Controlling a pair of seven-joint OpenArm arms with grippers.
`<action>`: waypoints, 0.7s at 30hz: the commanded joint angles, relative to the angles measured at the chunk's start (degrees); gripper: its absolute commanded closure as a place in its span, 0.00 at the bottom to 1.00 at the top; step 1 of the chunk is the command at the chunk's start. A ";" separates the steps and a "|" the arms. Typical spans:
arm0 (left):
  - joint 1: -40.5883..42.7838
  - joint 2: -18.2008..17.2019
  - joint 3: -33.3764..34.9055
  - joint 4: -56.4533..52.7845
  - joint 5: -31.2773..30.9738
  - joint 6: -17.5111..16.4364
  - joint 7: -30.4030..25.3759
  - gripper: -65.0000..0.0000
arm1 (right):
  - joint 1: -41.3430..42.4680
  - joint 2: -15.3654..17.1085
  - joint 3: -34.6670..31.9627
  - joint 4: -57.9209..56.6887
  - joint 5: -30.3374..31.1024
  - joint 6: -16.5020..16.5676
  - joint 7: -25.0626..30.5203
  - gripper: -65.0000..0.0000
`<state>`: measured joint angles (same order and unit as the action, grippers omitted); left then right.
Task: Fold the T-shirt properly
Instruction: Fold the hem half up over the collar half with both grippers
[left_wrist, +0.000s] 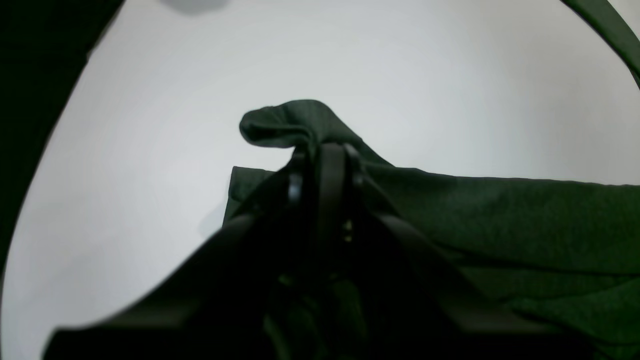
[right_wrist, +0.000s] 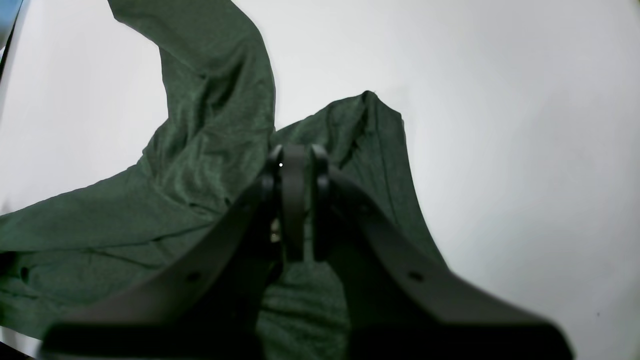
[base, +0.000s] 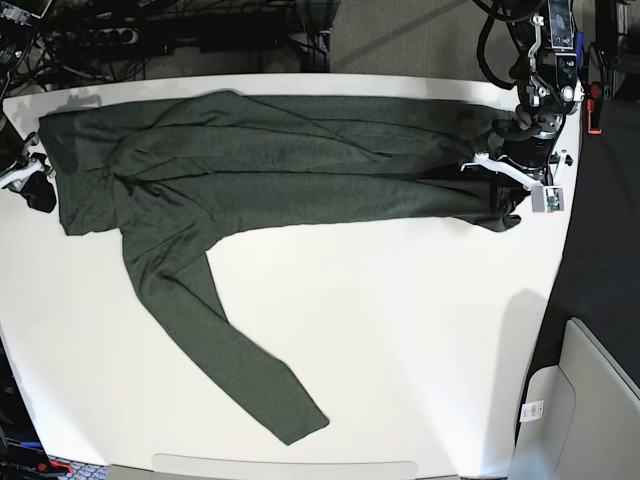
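T-shirt (base: 290, 165), dark olive green, lies stretched in a long band across the far part of the white bench (base: 400, 320), with one long sleeve (base: 225, 340) trailing down toward the near edge. Its two ends reach the bench's left and right sides, where the arms stand.

The left claw (left_wrist: 322, 150) is closed on a bunched fold of the cloth, which pokes up just past its tips; most of the claw's body is a dark blur in the wrist view, and in the base view the grip itself is hidden behind the arm's wrist. The right claw (right_wrist: 295, 152) is likewise closed tight, with the fabric lying beneath it. In the base view only a small part of the right arm shows at the left border, so the pinch there is hard to make out. The shirt's far corner in the left wrist view is cut off by the picture's edge.
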<state>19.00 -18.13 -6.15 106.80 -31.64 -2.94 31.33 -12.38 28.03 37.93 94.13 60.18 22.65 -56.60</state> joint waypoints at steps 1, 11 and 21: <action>-0.24 -0.64 -0.13 1.02 -0.05 -0.01 0.54 1.00 | 0.56 1.11 0.27 1.04 1.14 -0.02 1.17 0.99; -6.13 -0.38 -0.57 0.67 0.12 2.19 18.73 0.89 | 2.05 0.67 0.18 0.77 0.87 -0.02 1.26 0.99; -7.62 -0.73 -0.48 1.28 0.12 11.86 22.43 0.66 | 9.00 -2.14 -0.26 0.51 -8.10 -0.37 1.52 0.96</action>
<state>11.73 -18.15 -6.28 106.85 -31.48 8.82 54.43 -4.25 24.51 37.39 93.80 51.20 22.13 -56.58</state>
